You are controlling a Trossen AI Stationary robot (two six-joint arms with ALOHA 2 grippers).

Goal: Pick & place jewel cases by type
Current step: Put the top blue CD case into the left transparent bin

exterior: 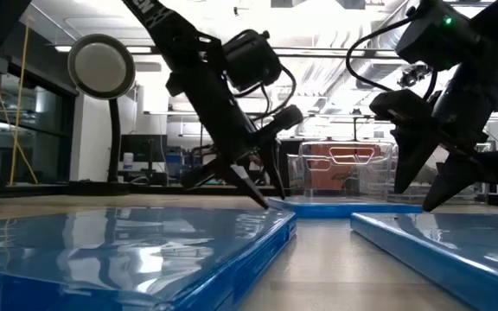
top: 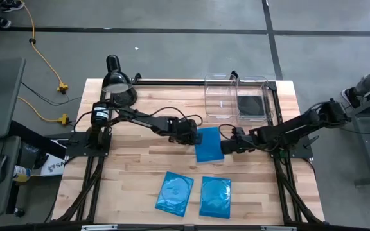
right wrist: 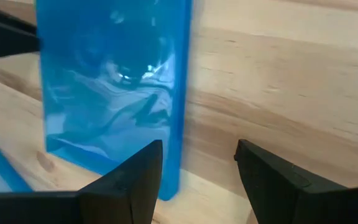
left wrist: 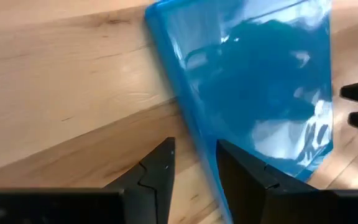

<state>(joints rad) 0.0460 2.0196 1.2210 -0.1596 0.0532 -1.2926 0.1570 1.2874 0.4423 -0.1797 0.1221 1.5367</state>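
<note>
Count: three blue jewel cases visible on the table (top: 140,128), all flat; at least one black jewel case (top: 250,104) inside the right-hand clear bin (top: 267,83), can't tell if more are stacked under it. Second clear bin (top: 220,96) sits just left of it, touching, looks to hold nothing. Blue cases are glossy, translucent bright blue, rectangular, disc outline showing through the lid; the black one is dark and square-ish. Middle blue case (top: 208,145) lies mid-table between the two grippers, slightly skewed. The other two lie side by side near the front edge: the front-left blue case (top: 175,192) is rotated a bit, the front-right blue case (top: 216,197) squarer to the table. Left gripper (top: 193,136) is down at the middle case's left edge, fingers (left wrist: 157,171) partly parted and straddling that edge per the left wrist view; whether they actually pinch it I can't tell. Right gripper (top: 227,145) is low at the same case's right edge, jaws about half open, one finger (right wrist: 138,177) over the case's edge, the other over bare wood; nothing held. Surroundings: black desk lamp (top: 117,82) at the table's back-left corner, yellow cable (top: 44,54) on the floor to the left, a person's leg and shoe (top: 365,86) at the right edge. Low view: the two front cases fill the foreground and leave most of the middle case visible; both arms come down just behind them.
</note>
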